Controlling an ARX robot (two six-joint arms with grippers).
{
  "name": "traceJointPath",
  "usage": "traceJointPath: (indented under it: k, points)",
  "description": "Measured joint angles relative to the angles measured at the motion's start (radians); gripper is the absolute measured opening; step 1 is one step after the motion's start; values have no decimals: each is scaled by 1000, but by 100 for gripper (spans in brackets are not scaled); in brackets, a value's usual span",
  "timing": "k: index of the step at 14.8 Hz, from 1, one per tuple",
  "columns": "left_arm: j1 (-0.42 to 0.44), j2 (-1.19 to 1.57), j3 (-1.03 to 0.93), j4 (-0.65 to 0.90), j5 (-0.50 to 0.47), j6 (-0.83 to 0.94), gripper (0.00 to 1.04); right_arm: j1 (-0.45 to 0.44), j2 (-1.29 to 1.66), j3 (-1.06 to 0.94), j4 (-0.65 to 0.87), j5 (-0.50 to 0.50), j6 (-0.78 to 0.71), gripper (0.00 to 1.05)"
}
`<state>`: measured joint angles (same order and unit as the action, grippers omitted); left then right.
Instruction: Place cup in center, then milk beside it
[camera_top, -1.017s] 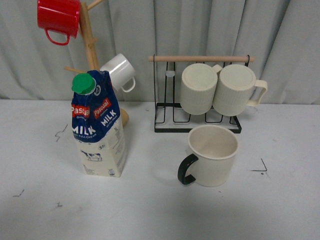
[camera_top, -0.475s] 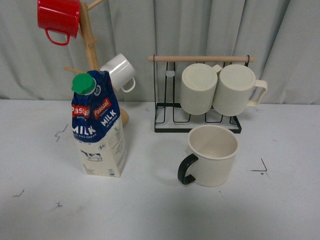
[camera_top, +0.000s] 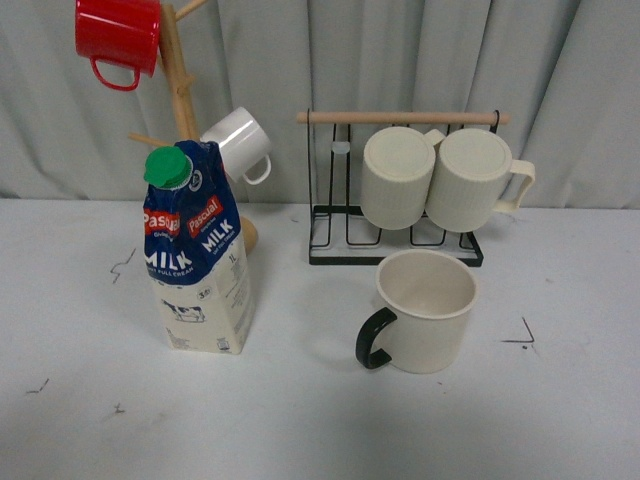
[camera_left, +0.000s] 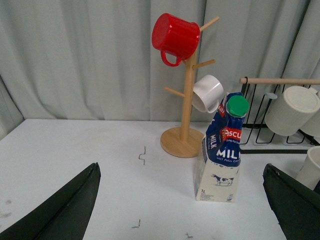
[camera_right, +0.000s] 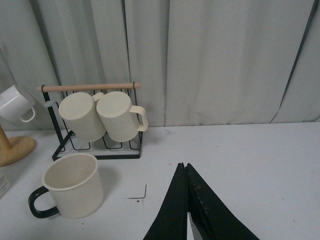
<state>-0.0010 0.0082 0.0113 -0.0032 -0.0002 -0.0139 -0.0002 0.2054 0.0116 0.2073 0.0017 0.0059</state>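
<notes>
The cup (camera_top: 425, 312), a wide cream mug with a black loop handle on its left, stands on the white table right of centre. It also shows in the right wrist view (camera_right: 72, 186). The milk (camera_top: 197, 255), a tall carton with a dark blue top and green cap, stands upright at centre left and shows in the left wrist view (camera_left: 222, 147). My left gripper (camera_left: 185, 195) is open and empty, with the milk ahead between its wide-spread fingers. My right gripper (camera_right: 183, 167) is shut and empty, to the right of the cup. Neither arm shows in the front view.
A wooden mug tree (camera_top: 180, 90) behind the milk carries a red mug (camera_top: 117, 38) and a small white mug (camera_top: 240, 143). A black wire rack (camera_top: 395, 240) with a wooden bar holds two ribbed cream mugs (camera_top: 440, 178) just behind the cup. A grey curtain closes the back.
</notes>
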Motion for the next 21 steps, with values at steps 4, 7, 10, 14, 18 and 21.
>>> traceJointPath:
  k: [4,7,10,14,18,21]
  points:
    - [0,0,0,-1,0,0,98,0,-200,0,-206,-2,0,2]
    - [0,0,0,0,0,0,98,0,-201,0,-209,-1,0,2]
    - [4,4,5,-27,11,6,98,0,-201,0,-211,-2,-1,23]
    - [-77,384,111,62,99,47,98,0,-201,0,-211,-2,-1,74]
    - [-209,926,190,473,61,25,98,0,-201,0,-211,-2,-1,98]
    - [-288,1212,267,642,22,22,98,0,-201,0,-211,-2,-1,98]
